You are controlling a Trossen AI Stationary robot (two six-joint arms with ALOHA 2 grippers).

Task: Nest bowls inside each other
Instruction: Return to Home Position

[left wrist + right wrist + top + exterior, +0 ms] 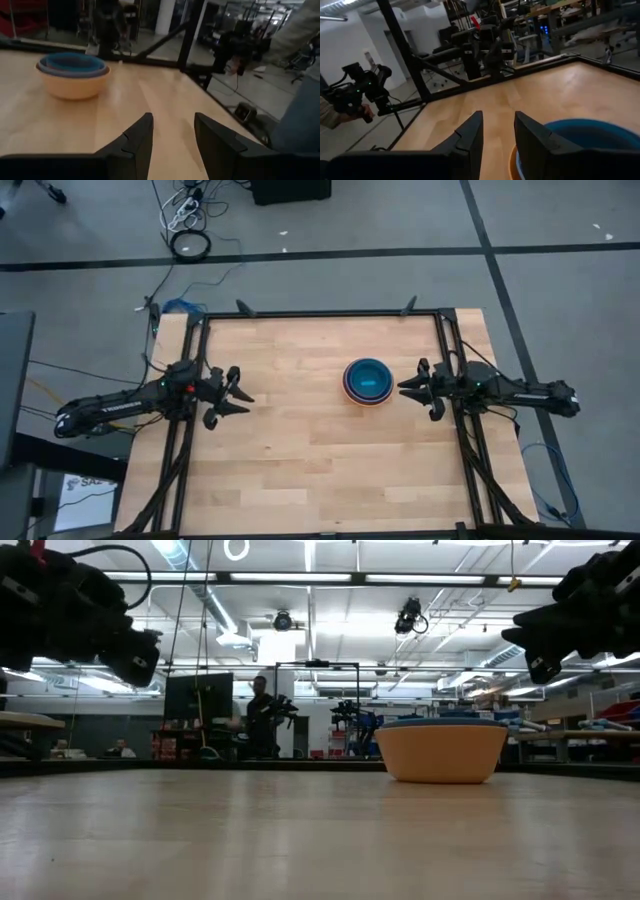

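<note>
The bowls [368,380] stand nested in one stack on the wooden table, right of centre. The outermost is orange [75,85], with a purple rim and blue bowls [72,62] inside it. The stack rests on the orange bowl's base [441,776]. My right gripper [404,388] hovers open just right of the stack, pointing level toward it, and the blue rim [590,135] shows beside its fingers [497,127]. My left gripper [243,402] hovers open near the table's left side, far from the stack, with nothing between its fingers [172,130].
Black frame rails [320,313] run along the table's far, left and right edges. Bare wood lies between the left gripper and the stack. A person [258,715] stands in the room beyond the far edge. Cables [190,242] lie on the floor.
</note>
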